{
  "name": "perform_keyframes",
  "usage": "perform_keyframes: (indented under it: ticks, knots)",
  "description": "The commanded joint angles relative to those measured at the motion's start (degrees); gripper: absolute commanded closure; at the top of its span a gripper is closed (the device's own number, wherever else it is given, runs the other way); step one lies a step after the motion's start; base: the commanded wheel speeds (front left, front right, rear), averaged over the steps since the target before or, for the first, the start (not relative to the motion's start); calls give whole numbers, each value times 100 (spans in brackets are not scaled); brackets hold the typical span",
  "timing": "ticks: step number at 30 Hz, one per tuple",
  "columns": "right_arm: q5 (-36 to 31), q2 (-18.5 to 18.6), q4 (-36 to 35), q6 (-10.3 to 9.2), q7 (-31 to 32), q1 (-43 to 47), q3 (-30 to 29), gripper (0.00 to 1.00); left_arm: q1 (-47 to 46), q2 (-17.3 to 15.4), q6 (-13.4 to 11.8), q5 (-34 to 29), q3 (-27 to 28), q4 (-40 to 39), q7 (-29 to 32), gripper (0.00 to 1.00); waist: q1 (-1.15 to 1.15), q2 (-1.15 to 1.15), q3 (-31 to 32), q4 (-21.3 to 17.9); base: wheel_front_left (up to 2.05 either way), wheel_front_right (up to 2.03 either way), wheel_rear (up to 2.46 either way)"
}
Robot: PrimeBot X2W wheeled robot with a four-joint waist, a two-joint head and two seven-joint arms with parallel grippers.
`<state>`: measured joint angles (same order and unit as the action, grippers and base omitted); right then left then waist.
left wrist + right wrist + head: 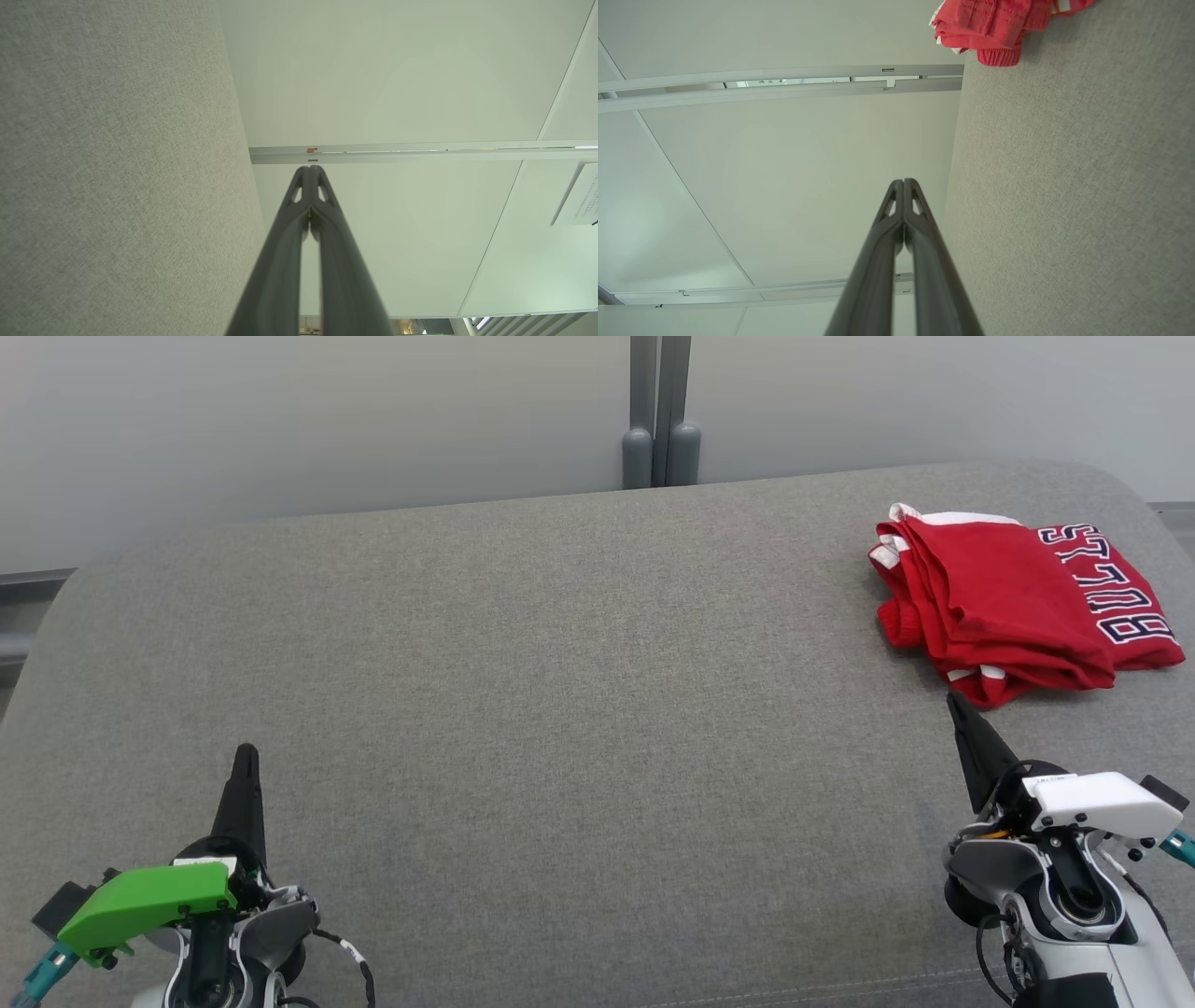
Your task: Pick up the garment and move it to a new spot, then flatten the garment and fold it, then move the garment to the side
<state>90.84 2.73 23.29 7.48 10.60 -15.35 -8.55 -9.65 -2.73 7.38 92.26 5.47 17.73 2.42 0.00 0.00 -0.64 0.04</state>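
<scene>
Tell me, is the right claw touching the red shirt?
Apart. The right wrist view shows clear space between the right claw and the red shirt.

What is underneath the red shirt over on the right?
The folded red garment lies on the grey fabric surface, which shows around its edges. Whether anything is tucked beneath it or between its layers cannot be seen; the cloth covers that.

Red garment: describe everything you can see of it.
The red garment is a soft knit top with white trim and dark, white-outlined block letters, folded into a rumpled stack with layered edges. It lies at the far right of the grey padded surface. The right gripper, fingers shut, points at its near edge; contact is unclear.
</scene>
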Motion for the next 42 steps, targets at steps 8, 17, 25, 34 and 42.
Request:
perform_keyframes:
  ticks: [8,17,25,34,42]
  knots:
    - [28,28,6,2,27,-17,-10,100,-79,-27,25,-5,17,12,3,100,0,0,0,0,0,0,0]
    - [29,28,5,2,27,-17,-9,100,-78,-27,25,-5,16,12,3,100,0,0,0,0,0,0,0]
    - [29,28,5,2,27,-17,-9,100,-77,-27,25,-4,16,12,2,100,0,0,0,0,0,0,0]
    - [29,28,5,2,26,-17,-9,100,-76,-27,25,-4,16,11,2,100,0,0,0,0,0,0,0]
    - [29,28,5,2,26,-17,-9,100,-76,-27,25,-4,16,11,2,100,0,0,0,0,0,0,0]
